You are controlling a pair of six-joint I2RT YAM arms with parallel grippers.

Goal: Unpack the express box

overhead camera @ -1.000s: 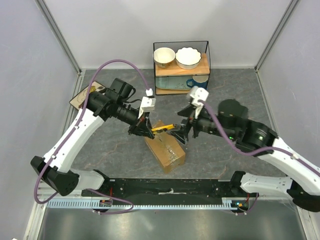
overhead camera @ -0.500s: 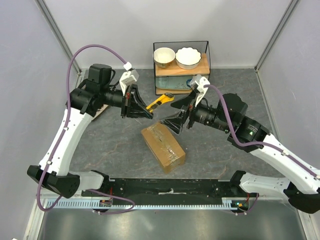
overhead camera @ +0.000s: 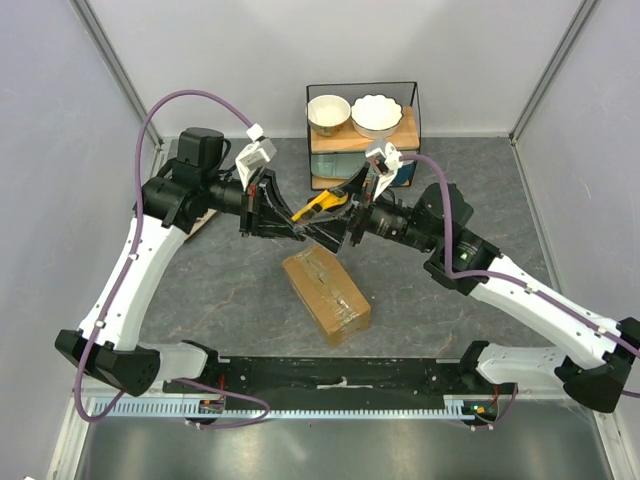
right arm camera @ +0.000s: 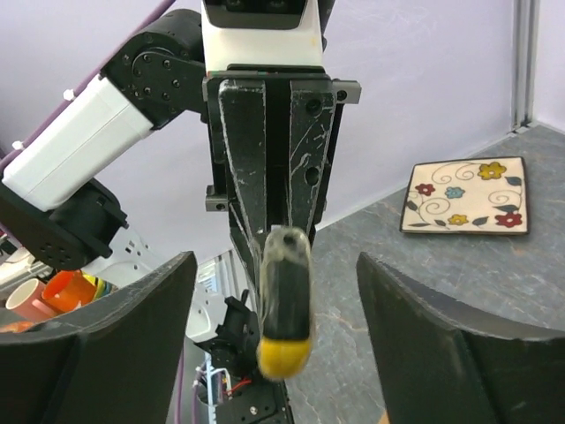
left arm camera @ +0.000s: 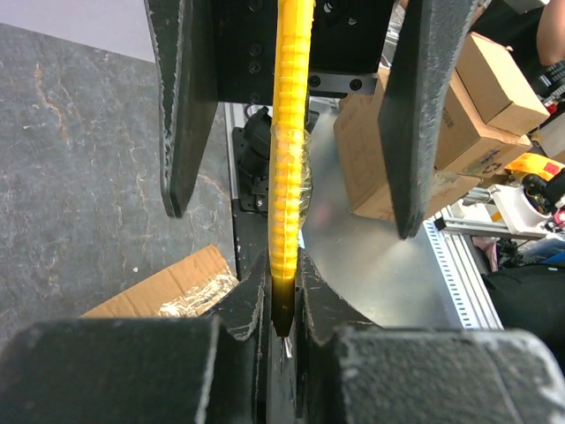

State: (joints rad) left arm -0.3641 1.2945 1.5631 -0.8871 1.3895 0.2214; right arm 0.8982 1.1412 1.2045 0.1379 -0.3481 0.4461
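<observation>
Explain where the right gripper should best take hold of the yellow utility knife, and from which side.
Probably the free end of the utility knife, approached end-on, opposite the left gripper that clamps its other end. The body is long and narrow, and the open right gripper has a finger on each side of it.

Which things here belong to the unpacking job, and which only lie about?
Job: express box; yellow utility knife, clamped in left claw; right claw open around it.
Lying about: wire rack, two bowls, flowered plate.
</observation>
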